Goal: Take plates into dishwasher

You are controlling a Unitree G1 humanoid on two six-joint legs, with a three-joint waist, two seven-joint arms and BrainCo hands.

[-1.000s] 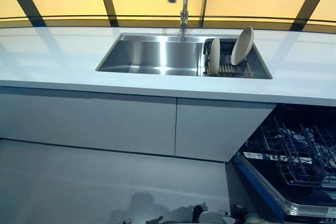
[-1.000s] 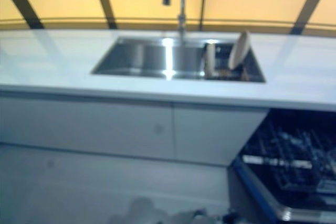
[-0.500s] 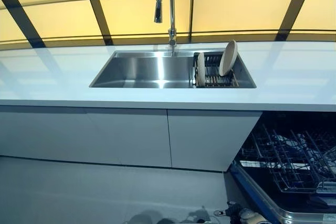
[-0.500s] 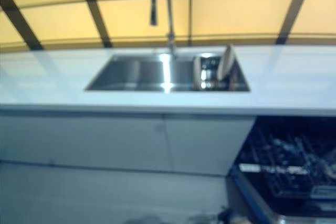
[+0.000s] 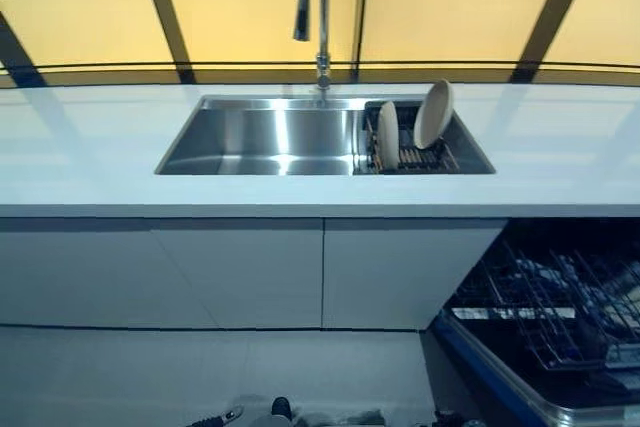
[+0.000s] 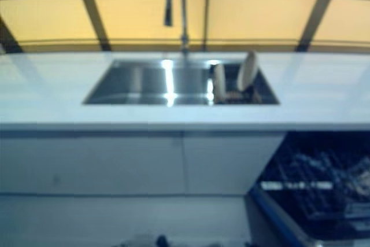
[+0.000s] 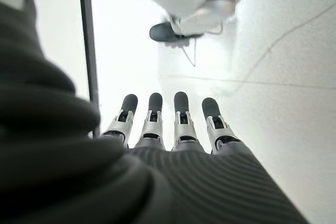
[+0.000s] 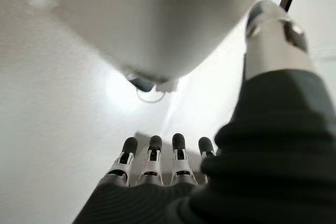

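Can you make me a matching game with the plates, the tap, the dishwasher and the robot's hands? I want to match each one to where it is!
Things:
1. plates
2. tap
3. dishwasher
4. hands

Places:
A. under the counter, open, at the right
B. hanging over the floor, holding nothing
C. standing in the rack in the sink
D. behind the sink, at the middle

Pairs: 1-C, 2-D, 3-A, 4-B

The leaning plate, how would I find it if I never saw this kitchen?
Find the steel sink sunk in the white countertop; at its right end sits a dark dish rack. Two round beige plates stand there: the leaning plate is the right one, tilted and taller than the upright plate.
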